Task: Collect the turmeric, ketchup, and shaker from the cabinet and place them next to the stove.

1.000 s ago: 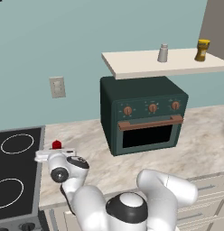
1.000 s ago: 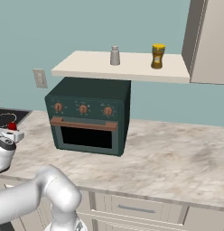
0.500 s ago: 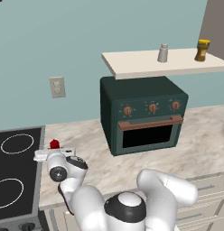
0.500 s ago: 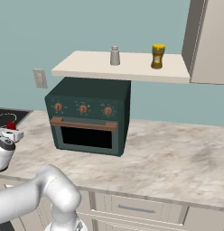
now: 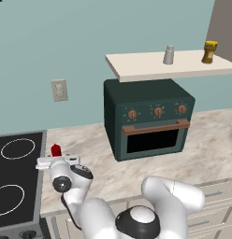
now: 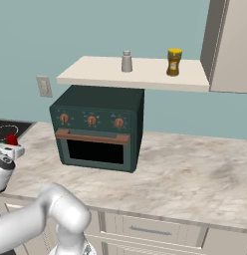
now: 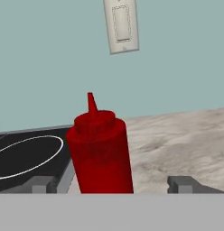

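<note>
Tool point(image 7: 113, 185) opened; ketchup point(image 7: 101, 151) upright beside stove point(image 7: 28, 155).

marble counter point(image 6: 195, 174), ketchup point(image 7: 101, 151), toaster oven point(image 6: 98, 127)

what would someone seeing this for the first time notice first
The bright red ketchup stands upright on the marble counter beside the black stove, between the open pincer tips. Next comes the dark green toaster oven against the wall, and above it the cabinet shelf bearing the shaker and the turmeric.
</note>
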### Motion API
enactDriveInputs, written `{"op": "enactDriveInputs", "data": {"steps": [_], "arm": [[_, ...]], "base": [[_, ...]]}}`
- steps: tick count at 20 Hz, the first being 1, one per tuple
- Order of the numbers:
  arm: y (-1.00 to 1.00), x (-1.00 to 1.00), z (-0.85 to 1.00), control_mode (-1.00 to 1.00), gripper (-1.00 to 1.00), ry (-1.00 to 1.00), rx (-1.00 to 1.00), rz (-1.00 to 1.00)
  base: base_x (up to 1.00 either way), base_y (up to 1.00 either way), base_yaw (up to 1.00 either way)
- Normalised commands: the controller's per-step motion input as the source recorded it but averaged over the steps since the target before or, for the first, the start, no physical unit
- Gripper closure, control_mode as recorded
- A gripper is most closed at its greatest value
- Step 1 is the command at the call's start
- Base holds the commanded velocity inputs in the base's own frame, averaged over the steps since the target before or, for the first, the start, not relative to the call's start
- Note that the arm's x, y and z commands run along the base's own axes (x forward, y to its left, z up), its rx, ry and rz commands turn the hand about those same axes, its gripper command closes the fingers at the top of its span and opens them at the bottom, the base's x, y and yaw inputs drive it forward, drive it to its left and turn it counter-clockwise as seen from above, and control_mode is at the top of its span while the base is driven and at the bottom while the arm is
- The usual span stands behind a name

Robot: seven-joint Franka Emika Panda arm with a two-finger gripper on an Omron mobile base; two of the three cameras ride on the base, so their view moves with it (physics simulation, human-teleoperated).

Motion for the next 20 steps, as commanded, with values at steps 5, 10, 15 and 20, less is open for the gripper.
{"op": "enactDriveInputs", "data": {"steps": [5, 10, 15, 20], "arm": [[0.00, -0.35, 0.35, -1.00, -1.00, -0.04, 0.00, -0.08], [0.00, -0.49, 0.69, -1.00, -1.00, -0.08, -0.02, -0.09], [0.00, -0.49, 0.85, -1.00, -1.00, -0.03, -0.02, -0.12], [-0.15, -0.31, 0.86, -1.00, -1.00, 0.00, -0.07, -0.13]], "base": [[0.00, 0.00, 0.00], [0.00, 0.00, 0.00], [0.00, 0.00, 0.00], [0.00, 0.00, 0.00]]}}
